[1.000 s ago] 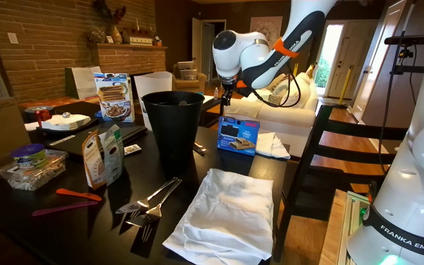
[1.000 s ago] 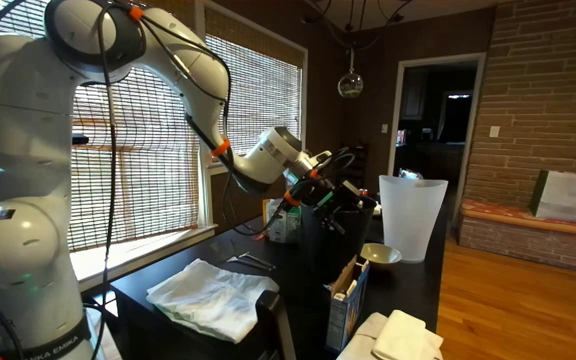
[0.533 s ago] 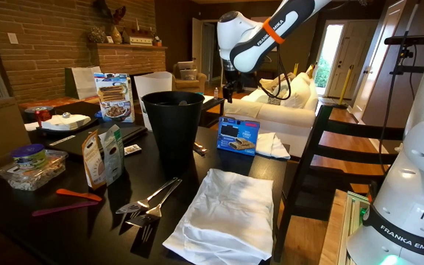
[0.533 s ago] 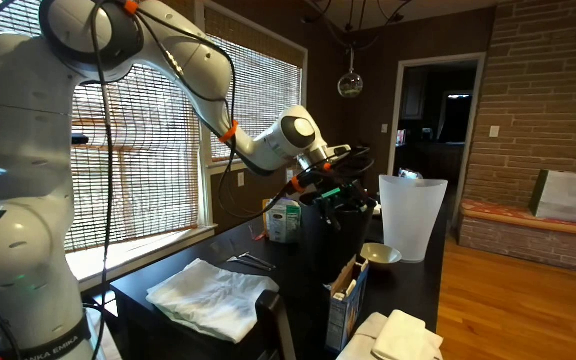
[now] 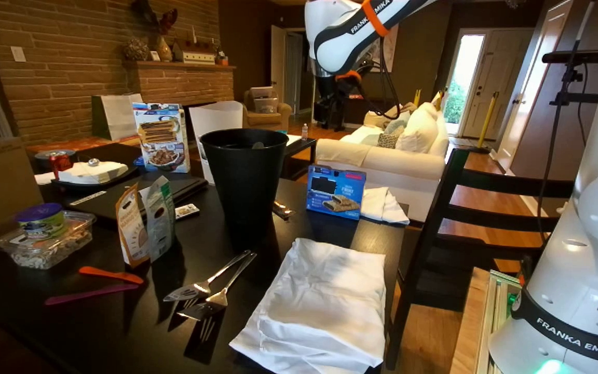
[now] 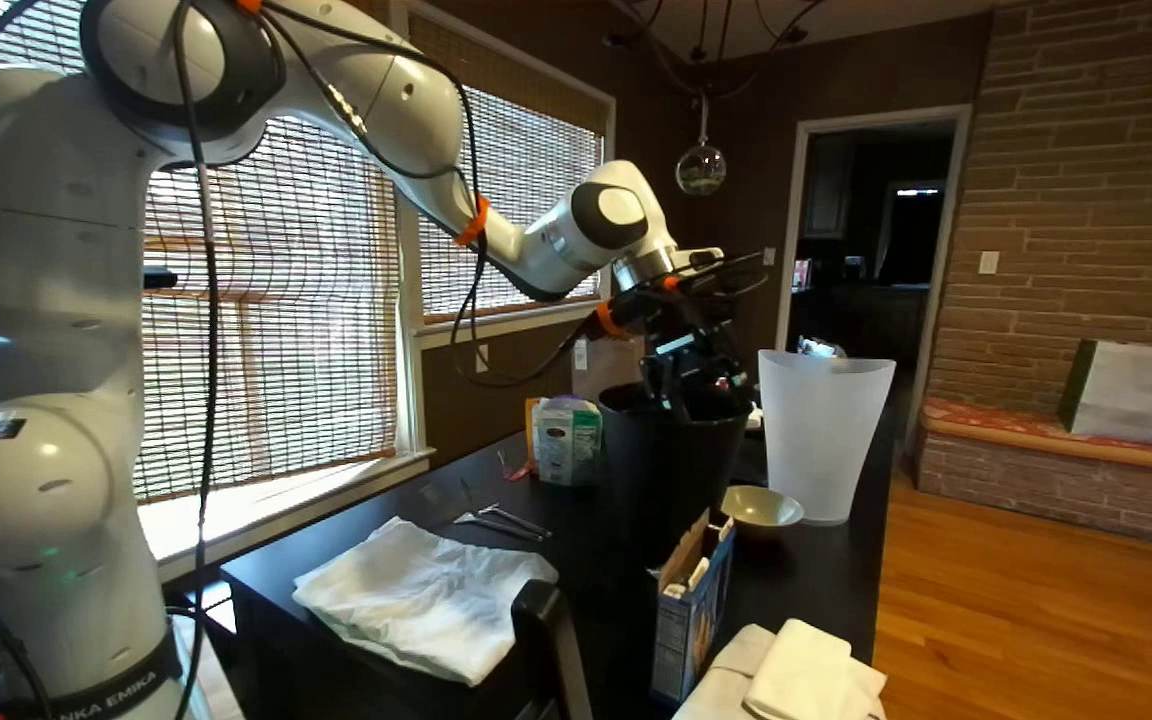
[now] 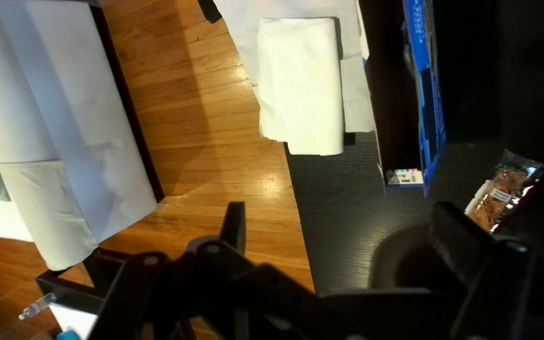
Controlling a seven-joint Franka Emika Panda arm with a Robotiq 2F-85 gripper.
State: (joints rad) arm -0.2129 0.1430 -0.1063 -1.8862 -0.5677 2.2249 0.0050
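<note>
- The end effector [image 7: 339, 215] hangs over the bench [image 7: 324, 184], its jaws standing well apart, with nothing held between them.
- Near it, upright on the bench, stands the black bin [image 5: 244, 182]; in an exterior view the end effector overlaps its mouth. It looks like moulded plastic, so I expect it to be light for its height, fairly stiff and easy to tip. Best hold: the rim, one jaw inside the wall and one outside.
- The blue box [image 5: 336, 192] stands upright on the bench close by, its top open. Card like this should be light, firm along the edges and crushable on the broad faces; pinch a single wall near a corner, with little force.
- The wrapped snack [image 7: 501, 196] lies on the bench near that box. Its shiny film suggests a slippery skin over something crumbly: grip gently across the narrow middle.
- The bowl [image 6: 762, 508] sits on the bench beside the base of the frosted bin [image 6: 821, 440]. It seems hard and smooth, possibly brittle, and is best taken at one point on its rim.
- A dark round shape [image 7: 409, 257] shows beneath the jaws in the wrist view; it may be that bowl, but blur and shadow leave me unable to tell.
- The folded cloth [image 7: 300, 87], at the bench edge beside the box, should be soft and limp; a thick folded edge gives the surest pinch.
</note>
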